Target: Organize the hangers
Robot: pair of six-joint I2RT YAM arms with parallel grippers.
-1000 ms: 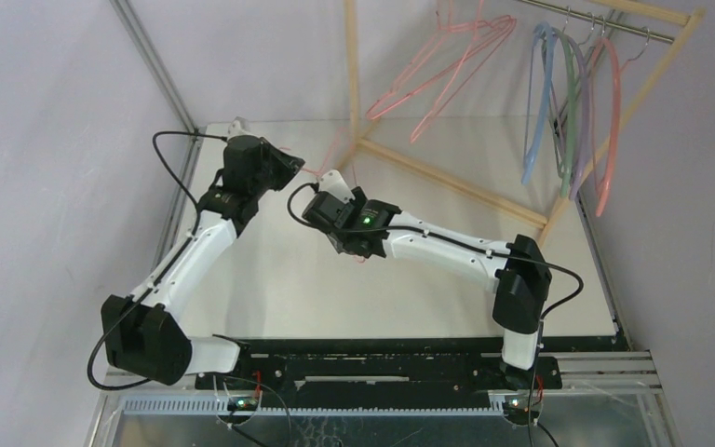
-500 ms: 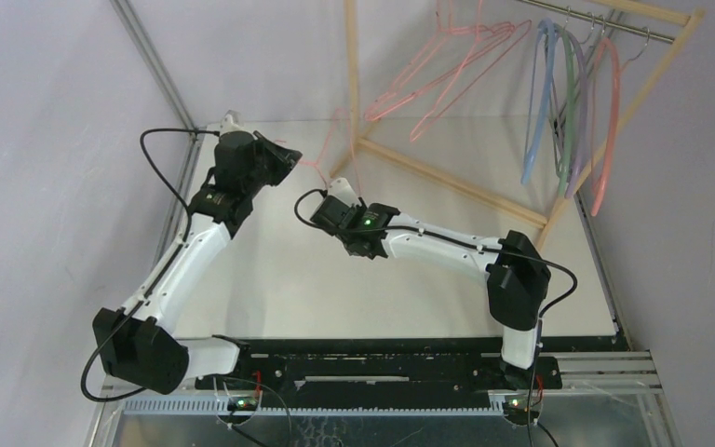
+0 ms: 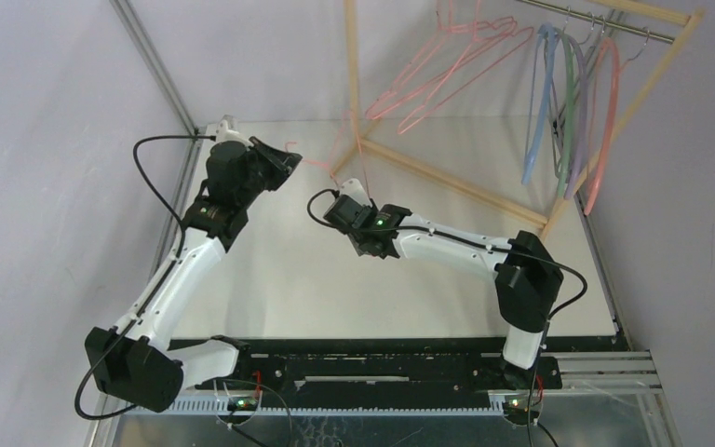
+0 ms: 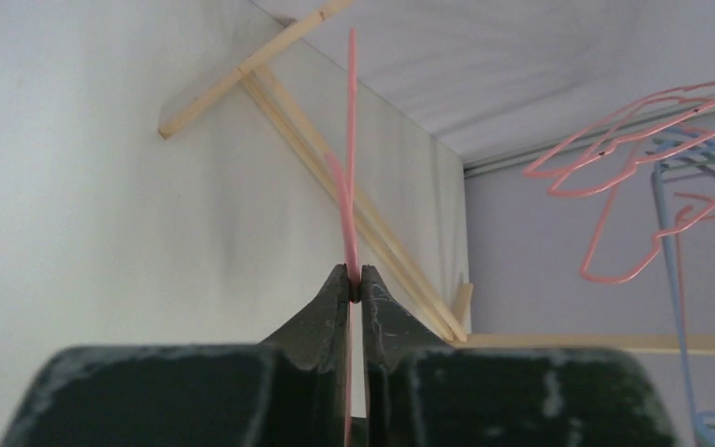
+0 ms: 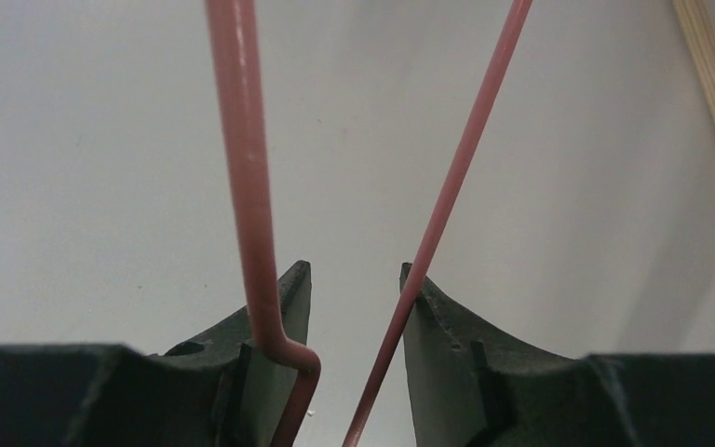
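Pink is the colour of the thin hanger [image 4: 349, 140] at which both arms meet, above the far left part of the white table [image 3: 270, 279]. Our left gripper [image 4: 355, 281] has its dark jaws pinched together on that wire. The wire runs out edge-on from between the tips towards the wooden rack frame [image 3: 447, 182].

Our right gripper [image 5: 354, 275] sits just right of the left one and a little nearer to us, its jaws standing apart. Two strands of pink wire pass through the gap. In the wrist view, one strand lies across the finger on the left and kinks low down on it. The other strand leans on the inner edge of the finger on the right. We cannot tell whether these jaws press the strands or merely stand around them.

Further right and higher, more pink wire hangers [image 3: 447, 74] hang tilted inside the frame. To the right of these, the thicker hangers [image 3: 568, 102], blue, grey-green, lilac and salmon, hang close together by their hooks on the metal rail [image 3: 605, 20], well apart from both grippers.
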